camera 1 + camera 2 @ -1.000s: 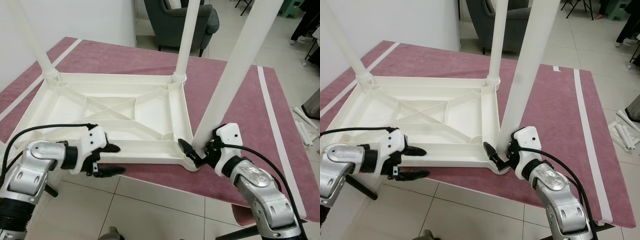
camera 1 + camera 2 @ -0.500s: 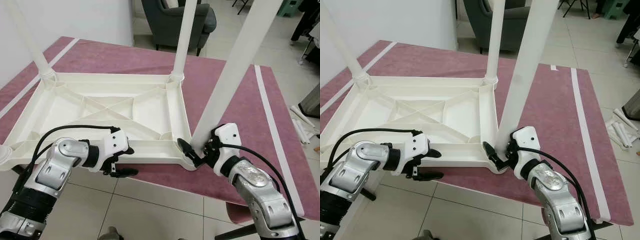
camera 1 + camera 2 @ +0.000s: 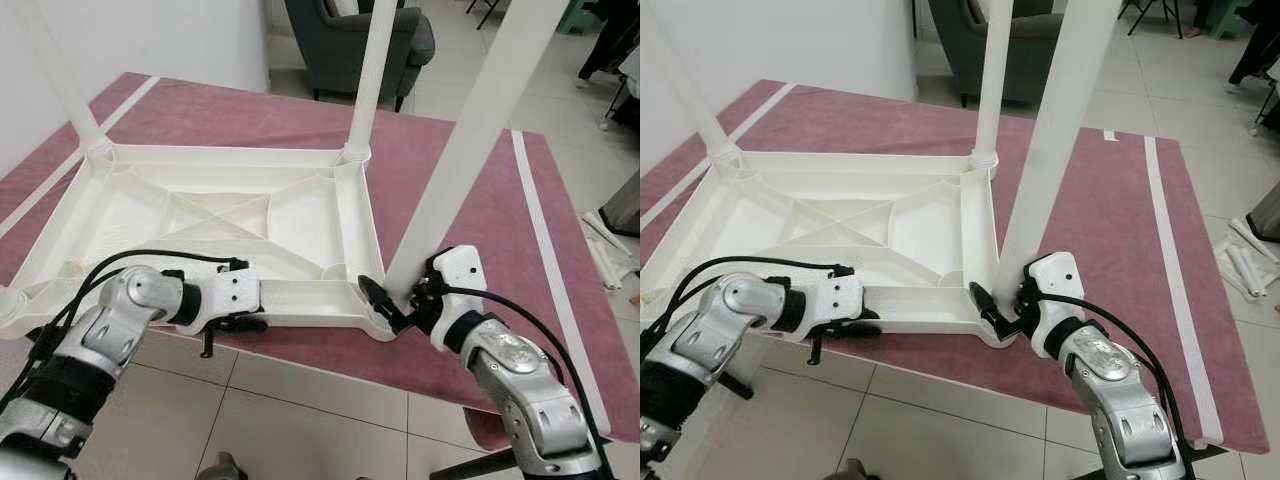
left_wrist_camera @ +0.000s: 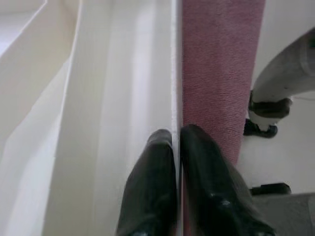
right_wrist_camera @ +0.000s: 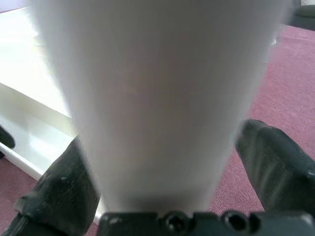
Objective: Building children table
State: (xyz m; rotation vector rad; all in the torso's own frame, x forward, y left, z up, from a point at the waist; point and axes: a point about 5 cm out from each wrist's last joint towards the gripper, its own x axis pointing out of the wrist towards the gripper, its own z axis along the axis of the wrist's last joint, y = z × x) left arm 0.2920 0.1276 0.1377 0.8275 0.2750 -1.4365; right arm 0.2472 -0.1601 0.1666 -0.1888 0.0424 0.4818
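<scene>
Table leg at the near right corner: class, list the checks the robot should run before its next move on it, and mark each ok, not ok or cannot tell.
1. Right gripper has its fingers on both sides of the table leg, near its base: ok.
2. Left gripper is shut on the near rim of the upturned tabletop, steadying it: ok.
3. The leg stands straight in its corner socket: not ok, it leans away from the tabletop.
4. The leg is fully seated in the socket: cannot tell, the gripper hides the joint.
5. The two far legs are upright in their corners: ok.
6. The tabletop lies flat on the red mat: ok.
</scene>
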